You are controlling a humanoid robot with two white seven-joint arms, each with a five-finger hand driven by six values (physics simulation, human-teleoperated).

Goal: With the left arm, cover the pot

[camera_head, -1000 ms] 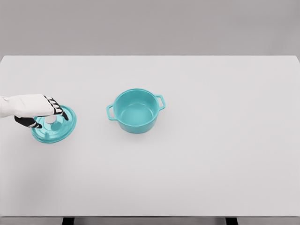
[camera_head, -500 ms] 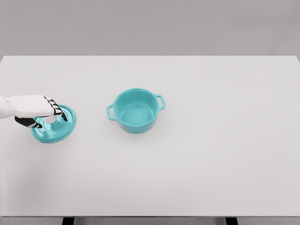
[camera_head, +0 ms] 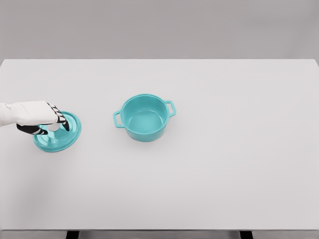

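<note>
Closing around the pale knob (camera_head: 54,127) at the middle of the teal lid (camera_head: 58,132), with the left hand (camera_head: 42,118) now curled tighter than a second ago, dark-tipped fingers (camera_head: 63,121) drawn down on the knob's far side and thumb tucked under on the near side; looks like a pinch on the knob, though true contact cannot be confirmed from this view. Lying flat on the white table (camera_head: 209,174), well to the left of the pot (camera_head: 144,117), which stands upright, open and empty with both handles showing. Probably means a grasp nearly settled, so lifting and carrying rightward to the pot comes next, with nothing covered yet
</note>
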